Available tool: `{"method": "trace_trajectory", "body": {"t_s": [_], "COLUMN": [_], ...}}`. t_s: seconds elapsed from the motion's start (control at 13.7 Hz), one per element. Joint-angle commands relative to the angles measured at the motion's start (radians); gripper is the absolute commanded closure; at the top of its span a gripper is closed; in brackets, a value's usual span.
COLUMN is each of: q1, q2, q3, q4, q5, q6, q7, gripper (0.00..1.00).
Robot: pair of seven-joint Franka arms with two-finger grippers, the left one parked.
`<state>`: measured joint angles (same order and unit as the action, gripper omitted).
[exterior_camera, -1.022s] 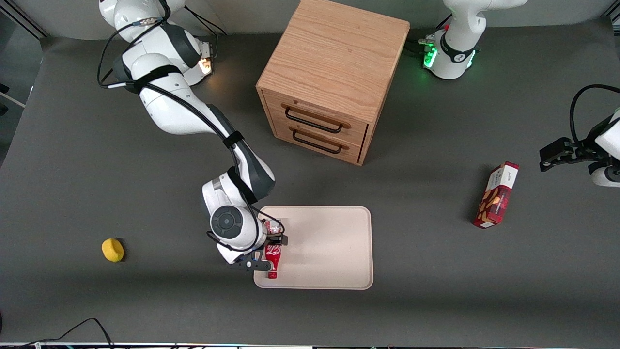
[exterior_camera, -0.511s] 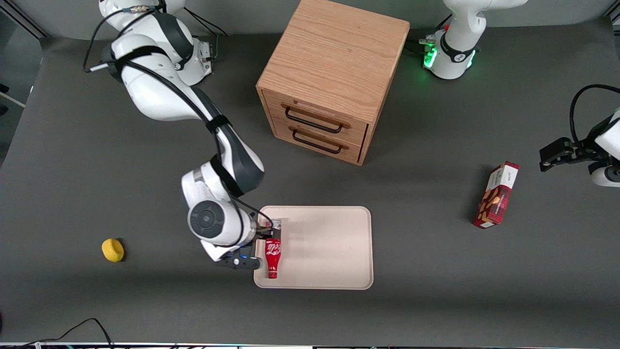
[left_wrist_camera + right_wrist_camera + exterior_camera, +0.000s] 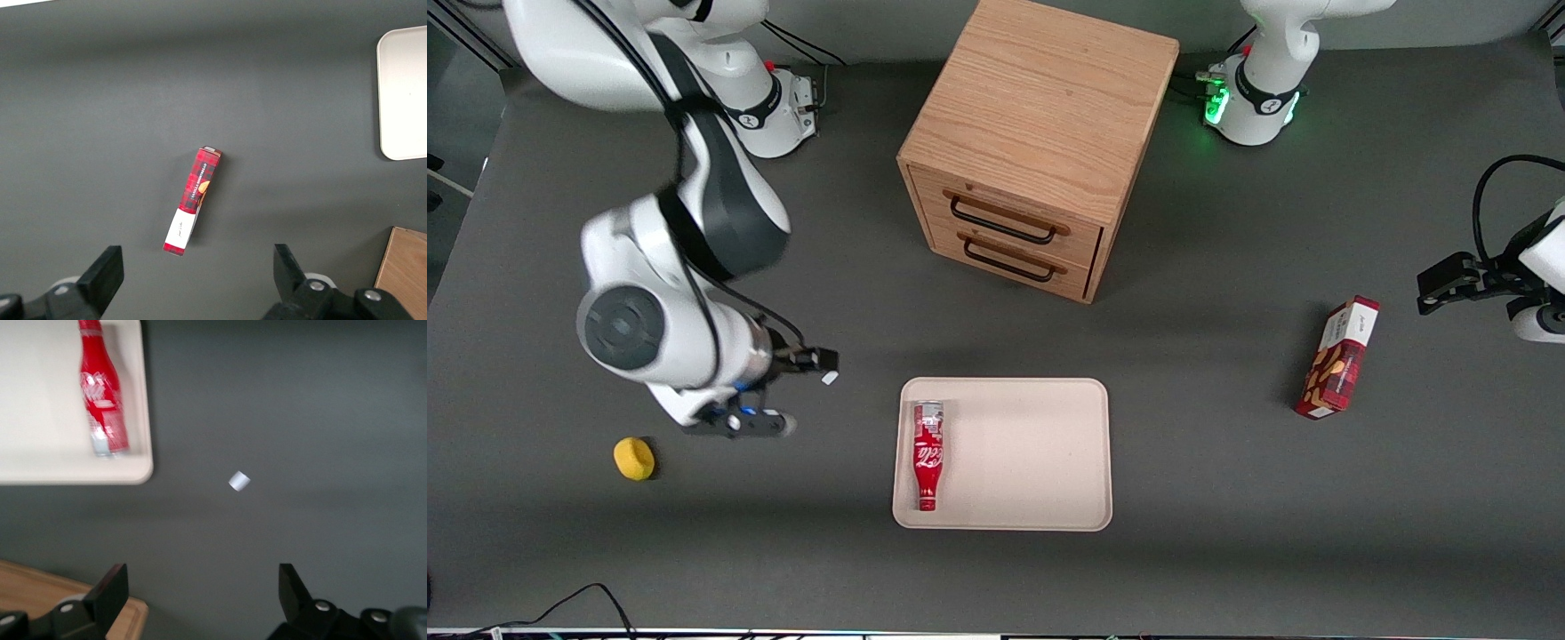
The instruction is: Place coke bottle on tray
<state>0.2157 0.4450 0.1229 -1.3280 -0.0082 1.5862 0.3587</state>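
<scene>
Jaws on my gripper [image 3: 783, 391] are spread wide with nothing between them; in the right wrist view I see both fingers [image 3: 110, 590] far apart over bare dark table [image 3: 560, 551]. The gripper hangs above the table, well apart from the tray [image 3: 1040, 444], toward the working arm's end. A tiny white bit [image 3: 239, 481] lies on the table near it. The coke bottle [image 3: 928, 455] lies flat on its side in the tray, close along the rim nearest the gripper, with its red cap pointing toward the front camera. I think the job is done: the bottle is on the tray and nothing holds it. All that may be left is to park my arm.
</scene>
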Motion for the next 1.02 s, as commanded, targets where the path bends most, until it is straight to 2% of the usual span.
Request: {"method": "trace_trajectory", "body": {"t_s": [0.0, 0.44, 0.66, 0.95], "q1": [-0.042, -0.041, -0.021, -0.004], "q2": [-0.266, -0.632, -0.649, -0.634], "q3": [-0.006, -0.104, -0.193, -0.212], "q4": [-0.296, -0.586, -0.554, -0.539], "q5": [0.010, 0.010, 0.022, 0.022], "q6": [0.017, 0.006, -0.025, -0.028], "q7": [-0.090, -0.169, -0.172, -0.170], "gripper": [0.00, 0.00, 0.00, 0.00]}}
